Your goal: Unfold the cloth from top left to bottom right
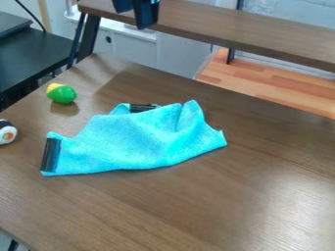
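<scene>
The black gripper hangs at the top edge, left of centre, high above and behind the cloth and apart from it. A turquoise cloth lies rumpled on the brown table, a little left of the middle. Its right part is bunched into raised folds, while the front left part lies flatter. One black strip runs along the cloth's left end, and another shows at its back edge, partly covered by cloth.
A green and yellow toy sits behind and left of the cloth. At the left edge is a toy sushi roll. A raised brown shelf spans the back, and a black surface stands at the upper left.
</scene>
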Robot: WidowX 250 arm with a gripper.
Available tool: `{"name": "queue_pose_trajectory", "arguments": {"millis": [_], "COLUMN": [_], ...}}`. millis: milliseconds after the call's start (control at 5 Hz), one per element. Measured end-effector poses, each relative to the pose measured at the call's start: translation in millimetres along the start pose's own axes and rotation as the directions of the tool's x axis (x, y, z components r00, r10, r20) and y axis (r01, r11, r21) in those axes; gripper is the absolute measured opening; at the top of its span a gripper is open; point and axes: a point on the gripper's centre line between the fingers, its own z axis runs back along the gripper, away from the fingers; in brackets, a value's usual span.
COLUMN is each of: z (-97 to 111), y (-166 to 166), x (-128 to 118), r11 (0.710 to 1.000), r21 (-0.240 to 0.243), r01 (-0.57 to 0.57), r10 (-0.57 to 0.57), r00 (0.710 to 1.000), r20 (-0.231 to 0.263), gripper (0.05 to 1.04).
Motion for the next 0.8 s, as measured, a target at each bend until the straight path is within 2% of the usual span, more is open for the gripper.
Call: {"name": "queue_pose_trajectory", "arguments": {"millis": [400, 800], "z": [-38, -61], "y": [10, 40], "x": [4, 6], "r11": [0.999, 0.998], "r21": [-0.027, 0.039], "r01": [0.019, 0.058], "r10": [-0.021, -0.055], "r00": [0.996, 0.995], "r20": [-0.082, -0.079], "gripper": [1.001, 1.001]}}
